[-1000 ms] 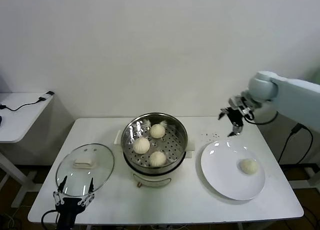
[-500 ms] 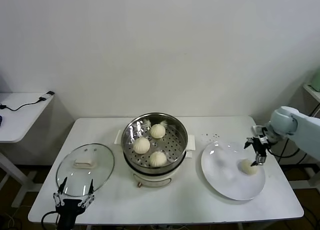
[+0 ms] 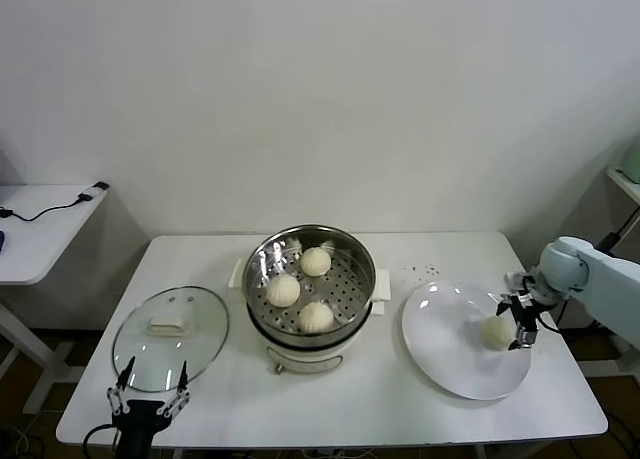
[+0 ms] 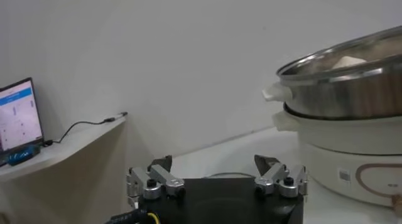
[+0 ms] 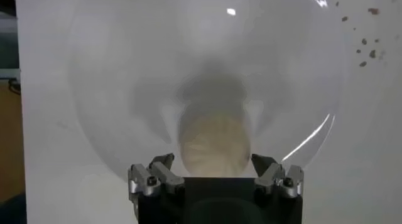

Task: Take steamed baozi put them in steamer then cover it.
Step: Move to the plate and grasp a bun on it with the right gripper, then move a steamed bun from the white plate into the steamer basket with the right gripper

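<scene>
Three baozi (image 3: 299, 289) lie in the shiny steamer (image 3: 355, 254) on its cream base at the table's middle. A fourth baozi (image 3: 495, 332) lies on the white plate (image 3: 450, 349) at the right. My right gripper (image 3: 518, 322) is open right at this baozi; in the right wrist view the baozi (image 5: 215, 144) sits between the open fingers (image 5: 160, 165) of the gripper (image 5: 213, 164). The glass cover (image 3: 170, 337) with its cream handle lies on the table at the left. My left gripper (image 3: 148, 399) is open and parked above the table at the front left, empty (image 4: 213, 164).
The steamer's rim (image 4: 342, 59) shows to one side in the left wrist view. A side table (image 3: 40, 224) with a cable stands at the far left. Dark specks (image 3: 420, 271) lie on the table behind the plate.
My right gripper came down from above the table's back right to the plate and now stands around the last baozi. The left arm has not moved.
</scene>
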Tool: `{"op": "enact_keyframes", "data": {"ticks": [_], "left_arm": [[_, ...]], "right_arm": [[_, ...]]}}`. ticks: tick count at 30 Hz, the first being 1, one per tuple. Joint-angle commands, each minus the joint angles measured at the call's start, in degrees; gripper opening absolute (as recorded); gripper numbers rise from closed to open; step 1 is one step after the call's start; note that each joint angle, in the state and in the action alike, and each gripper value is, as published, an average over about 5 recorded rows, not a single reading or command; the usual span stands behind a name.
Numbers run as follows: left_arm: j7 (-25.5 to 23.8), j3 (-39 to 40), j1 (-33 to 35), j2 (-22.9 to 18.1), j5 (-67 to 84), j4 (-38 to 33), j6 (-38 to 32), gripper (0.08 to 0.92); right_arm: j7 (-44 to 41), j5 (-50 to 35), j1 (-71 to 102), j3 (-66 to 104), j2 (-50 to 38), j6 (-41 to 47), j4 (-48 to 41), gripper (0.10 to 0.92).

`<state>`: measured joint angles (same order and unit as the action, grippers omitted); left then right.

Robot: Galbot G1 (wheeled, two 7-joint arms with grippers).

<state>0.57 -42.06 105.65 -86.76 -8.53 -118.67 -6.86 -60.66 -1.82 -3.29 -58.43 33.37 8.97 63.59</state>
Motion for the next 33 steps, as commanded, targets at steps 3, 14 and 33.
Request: {"op": "enact_keyframes", "data": {"ticks": [3,14,33], "left_arm": [[0.02,-0.02,-0.04,-0.02,-0.08,0.02,0.0,0.823],[0.0,0.12,-0.02,0.03,-0.19,-0.22,0.01,0.823],[-0.27,1.76,-1.16,1.52,0.67,-0.57,-0.6,0.823]], "right_arm": [[0.29,1.6,2.96,2.24,2.34,-0.06,-2.84,0.823],[-0.16,-1.03,1.72,2.04,2.65,0.08,-3.16,0.741],[0.78,-40.89,-47.57,-38.63,20.11,3.63,-1.42,0.729]]}}
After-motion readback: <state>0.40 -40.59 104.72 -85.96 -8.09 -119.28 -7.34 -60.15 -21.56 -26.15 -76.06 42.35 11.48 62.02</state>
